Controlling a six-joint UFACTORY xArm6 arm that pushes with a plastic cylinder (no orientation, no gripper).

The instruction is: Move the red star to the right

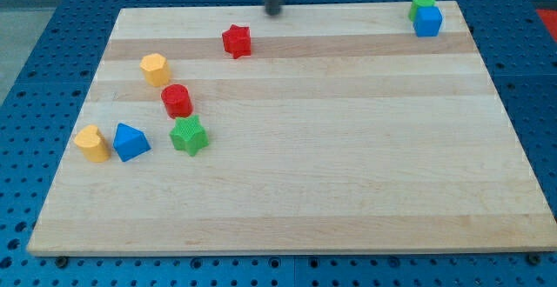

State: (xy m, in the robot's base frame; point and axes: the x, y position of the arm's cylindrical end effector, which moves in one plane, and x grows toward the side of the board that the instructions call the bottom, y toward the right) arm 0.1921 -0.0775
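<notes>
My tip (274,12), a bare rod with no jaws to open or close, hovers at the board's (348,200) top edge, just up and right of the red star (236,41), so the approach step seems in hand; next it must swing round to the star's left side to push right.

red star (236,41) | flat on board | near view's top, left of centre
</notes>
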